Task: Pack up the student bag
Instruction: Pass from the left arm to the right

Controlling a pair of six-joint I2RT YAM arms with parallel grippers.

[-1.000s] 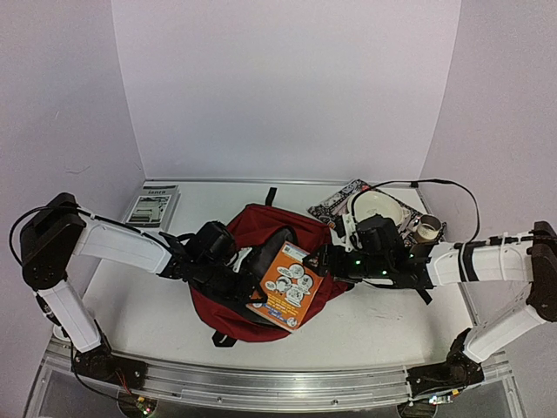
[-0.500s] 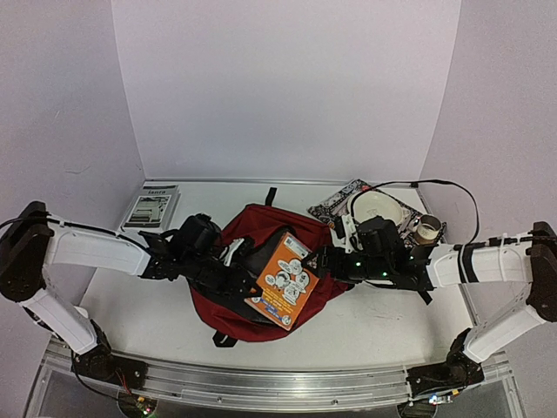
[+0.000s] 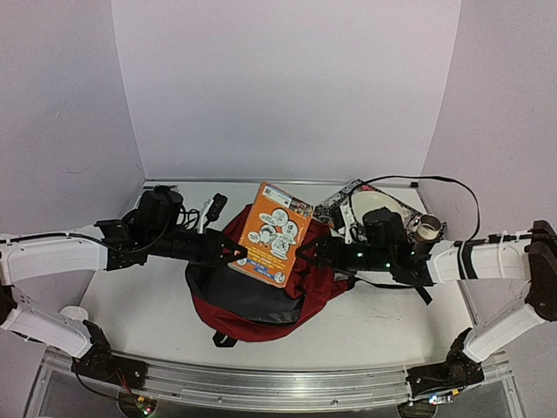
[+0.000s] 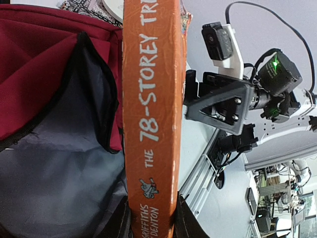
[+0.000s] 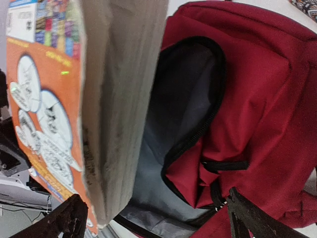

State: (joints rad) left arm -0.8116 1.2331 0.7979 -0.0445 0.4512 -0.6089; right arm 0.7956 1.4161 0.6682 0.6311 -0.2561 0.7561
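Note:
The student bag (image 3: pixel 261 300) lies in the middle of the table, dark red, its mouth unzipped and the grey lining (image 4: pixel 54 163) showing. An orange paperback book (image 3: pixel 271 233) is held up on edge above that opening. My left gripper (image 3: pixel 237 254) is shut on the book's spine end (image 4: pixel 151 225), one finger on each cover. My right gripper (image 3: pixel 309 252) is open at the book's other side. Its fingers (image 5: pixel 67 218) stand wide apart, and the book's page edge (image 5: pixel 119 99) sits just inside the left one, not clamped. The bag's opening (image 5: pixel 190 99) lies beyond.
A white bowl (image 3: pixel 376 205) rests on a black-and-white patterned cloth (image 3: pixel 335 202) at the back right, with a small roll-shaped object (image 3: pixel 427 228) beside it. A small black-and-white item (image 3: pixel 211 207) lies behind the bag. White walls close in the back and sides.
The left gripper closed on the book and raised it from lying on the bag to standing on edge over the opening, as its arm swung back and left. The right gripper opened wider.

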